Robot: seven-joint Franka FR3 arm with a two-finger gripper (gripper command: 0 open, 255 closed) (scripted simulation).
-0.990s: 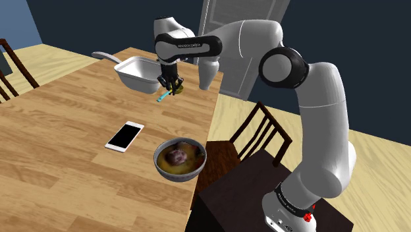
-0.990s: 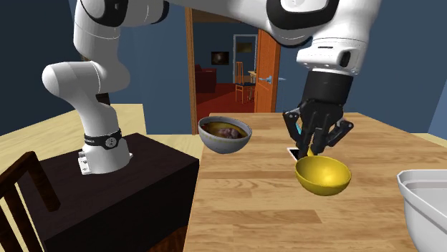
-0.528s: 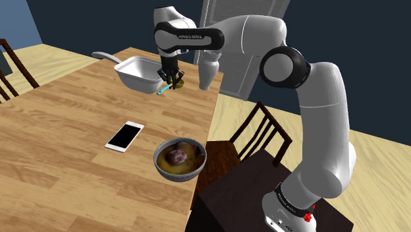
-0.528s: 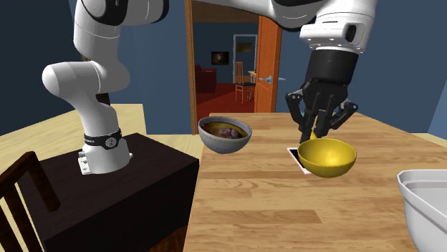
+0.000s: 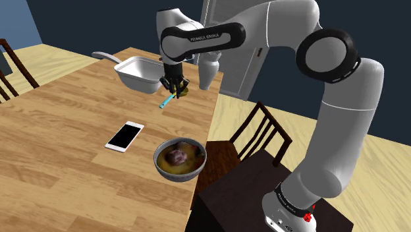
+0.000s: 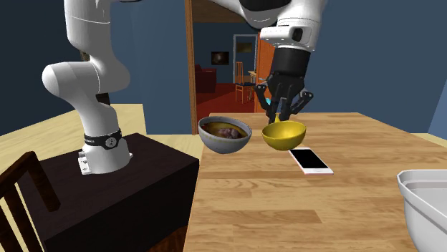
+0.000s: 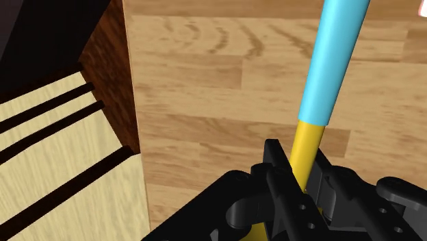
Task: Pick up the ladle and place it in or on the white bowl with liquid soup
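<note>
Hovering above the wooden table (image 5: pixel 59 151), the white arm (image 5: pixel 349 118) holds its load at twelve o'clock from the grey soup bowl (image 5: pixel 178 173) in the shoulder view. The black gripper (image 5: pixel 175 86) is clamped on the yellow stem of the blue-handled ladle (image 6: pixel 284 134), which seems to hang clear of the tabletop. A phone (image 5: pixel 124 136) lies at ten o'clock from the bowl.

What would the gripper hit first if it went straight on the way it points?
Probably the wooden table, near its edge, judging by the wrist view. The gripper is shut on the ladle, whose handle would likely touch first.
</note>
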